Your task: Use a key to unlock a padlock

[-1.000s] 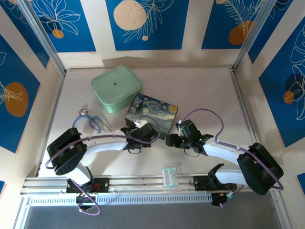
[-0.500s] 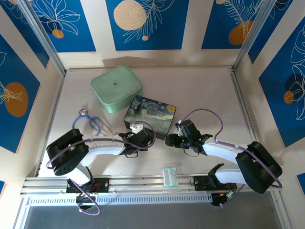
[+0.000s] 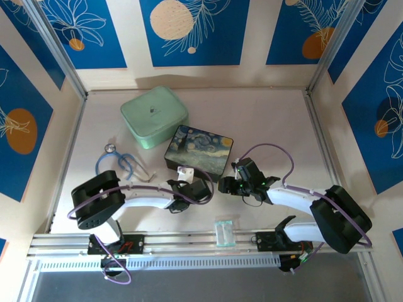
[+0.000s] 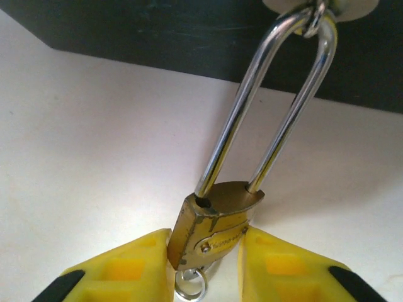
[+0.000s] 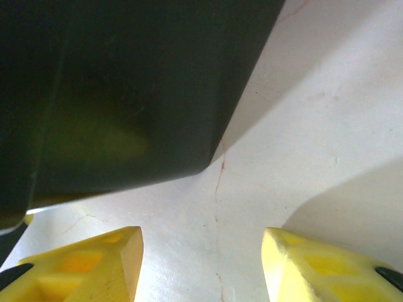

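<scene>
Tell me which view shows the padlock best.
Left wrist: the padlock is close up, brass body clamped between the yellow fingers, shackle hooked through the clasp. Top external leaves it too small to make out at the left gripper. Right wrist faces a dark corner of the box.

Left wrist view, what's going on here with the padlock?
The left tool grips the brass padlock by its body. Its long shackle runs up through the clasp on the painted box. A small silver ring shows under the body. The right tool hangs open and empty over the table by the box's corner.
</scene>
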{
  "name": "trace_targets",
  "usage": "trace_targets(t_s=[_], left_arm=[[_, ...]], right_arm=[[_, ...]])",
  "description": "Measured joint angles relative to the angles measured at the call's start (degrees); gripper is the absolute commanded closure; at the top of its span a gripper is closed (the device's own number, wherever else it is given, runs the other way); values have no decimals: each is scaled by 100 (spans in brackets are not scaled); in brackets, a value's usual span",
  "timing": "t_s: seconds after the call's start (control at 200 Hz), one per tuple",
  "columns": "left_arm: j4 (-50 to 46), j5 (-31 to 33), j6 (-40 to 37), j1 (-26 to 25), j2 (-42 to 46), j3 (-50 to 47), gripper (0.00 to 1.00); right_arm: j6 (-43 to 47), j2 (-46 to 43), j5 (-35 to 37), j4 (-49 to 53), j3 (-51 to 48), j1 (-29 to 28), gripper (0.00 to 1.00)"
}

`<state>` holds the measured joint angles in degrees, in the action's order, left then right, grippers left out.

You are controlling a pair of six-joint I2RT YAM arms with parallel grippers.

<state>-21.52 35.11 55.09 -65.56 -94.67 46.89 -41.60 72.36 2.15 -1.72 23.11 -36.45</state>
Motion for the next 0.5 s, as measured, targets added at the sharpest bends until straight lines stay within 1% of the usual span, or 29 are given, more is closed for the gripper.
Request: trace_targets(t_s=[0.19,0.31,0.5], left_arm=[[-105,293,-146,-15,-42,70,76],[-334,487,-166,-76,-192,210,77],[-732,850,-212,-310,-372,492,76]], right_arm=[[-2,20,31,-4,0,-11,47],[-2,26,46,-9,0,-15,47],[-4,63,66,-39,0,-28,47]])
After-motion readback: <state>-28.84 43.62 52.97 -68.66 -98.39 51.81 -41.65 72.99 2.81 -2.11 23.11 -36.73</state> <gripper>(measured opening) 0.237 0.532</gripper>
